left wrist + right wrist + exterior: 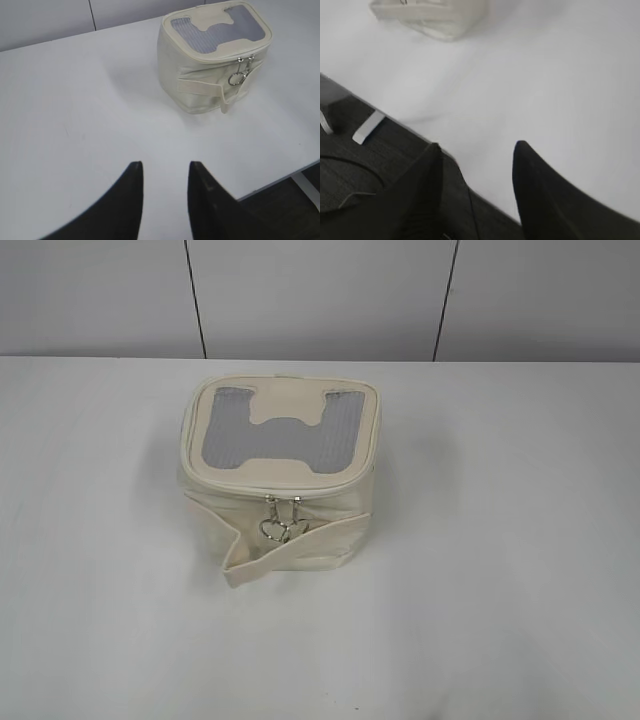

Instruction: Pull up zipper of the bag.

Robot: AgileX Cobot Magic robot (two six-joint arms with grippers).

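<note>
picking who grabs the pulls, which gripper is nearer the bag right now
Left, though not by much. The left gripper hangs open over bare table with the bag fully in its view. The right gripper is open at the table edge, the bag only clipping its frame's top.

Bag (pixel 210 65) seen upright on white table (pixel 75 110), just left of centre. Grey mesh top with cream patch shown. Zipper (pixel 235 56) traced around bag's top rim; two silver sliders with ring pulls hung side by side at bag's near face. Loose strap (pixel 200 89) wrapped around bag's body below zipper. Left gripper (pixel 165 170) held well apart from bag, near table's front edge, jaws parted, nothing between.
</note>
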